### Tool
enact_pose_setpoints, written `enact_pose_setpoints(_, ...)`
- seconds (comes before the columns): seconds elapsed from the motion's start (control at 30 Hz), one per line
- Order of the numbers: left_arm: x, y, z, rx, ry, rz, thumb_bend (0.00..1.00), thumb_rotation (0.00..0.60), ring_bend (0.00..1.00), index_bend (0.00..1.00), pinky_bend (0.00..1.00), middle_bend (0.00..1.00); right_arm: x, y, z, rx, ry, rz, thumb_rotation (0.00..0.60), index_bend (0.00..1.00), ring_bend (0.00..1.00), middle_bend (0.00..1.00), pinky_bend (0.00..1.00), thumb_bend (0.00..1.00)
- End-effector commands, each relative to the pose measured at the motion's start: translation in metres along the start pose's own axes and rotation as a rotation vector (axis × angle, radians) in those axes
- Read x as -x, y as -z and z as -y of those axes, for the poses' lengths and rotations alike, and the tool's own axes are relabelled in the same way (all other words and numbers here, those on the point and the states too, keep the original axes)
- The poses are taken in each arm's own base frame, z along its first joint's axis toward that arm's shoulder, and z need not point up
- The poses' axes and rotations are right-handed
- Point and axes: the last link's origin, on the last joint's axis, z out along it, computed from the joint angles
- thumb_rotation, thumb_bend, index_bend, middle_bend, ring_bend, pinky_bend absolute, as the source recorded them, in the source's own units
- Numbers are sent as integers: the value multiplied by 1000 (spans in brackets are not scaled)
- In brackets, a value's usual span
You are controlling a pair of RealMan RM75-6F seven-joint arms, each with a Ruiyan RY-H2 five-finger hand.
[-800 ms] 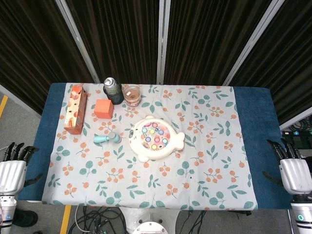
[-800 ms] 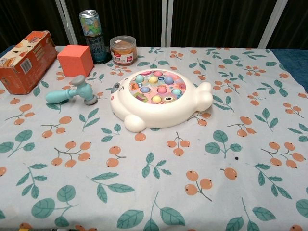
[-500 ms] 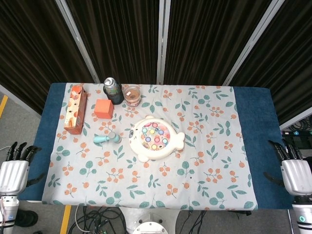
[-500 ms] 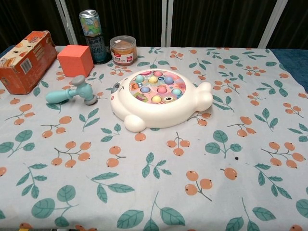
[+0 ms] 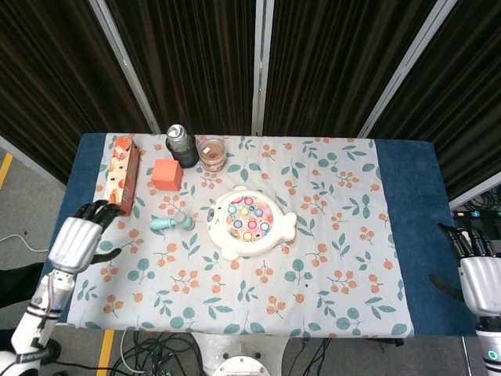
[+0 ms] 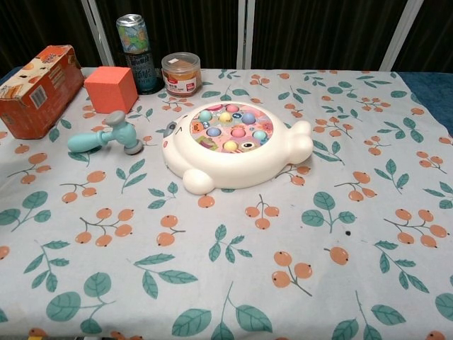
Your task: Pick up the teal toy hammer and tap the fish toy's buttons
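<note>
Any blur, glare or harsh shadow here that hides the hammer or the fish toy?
Head view: even light, sharp, teal hammer and fish toy clear, left hand slightly soft. Chest view: crisp up close, only soft shadows under both toys, no glare.

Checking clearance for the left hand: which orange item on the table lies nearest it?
The long orange carton, at the cloth's left edge beside the left hand. The orange cube sits farther in, beside the can.

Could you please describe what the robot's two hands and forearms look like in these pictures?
Both hands, left and right, have a ribbed silver-white back shell and black fingers. The left forearm is white with dark joints. Neither shows in the chest view.
</note>
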Motion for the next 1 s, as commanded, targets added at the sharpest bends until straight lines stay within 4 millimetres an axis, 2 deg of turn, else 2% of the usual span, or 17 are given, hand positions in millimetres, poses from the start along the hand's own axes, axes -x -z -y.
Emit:
enact_pose_setpoints(0.03,10,-62,-10,26,80,96,52,600,196,286,283,268,-1,0,0,-1,1,-2,600,114,53,190,114,0)
enact_pose_setpoints(0.2,39,-98,-11,-20,140,198,75,600,196,288,285,269,0,0,0,7,4,7,600,114,54,190,114,0)
enact_pose_setpoints(0.37,62,-113,-17,-39,166,273,85,600,196,285,284,269,0,-2,0,10,7,14,600,114,54,190,114,0)
enact_pose_setpoints(0.6,82,-119,-24,-43,159,345,93,600,196,290,284,269,3,-4,1,11,4,29,600,114,53,190,114,0)
enact_pose_setpoints(1.0,100,-120,-26,-104,191,378,215,600,196,375,284,279,6,-6,0,17,-2,42,600,114,53,193,114,0)
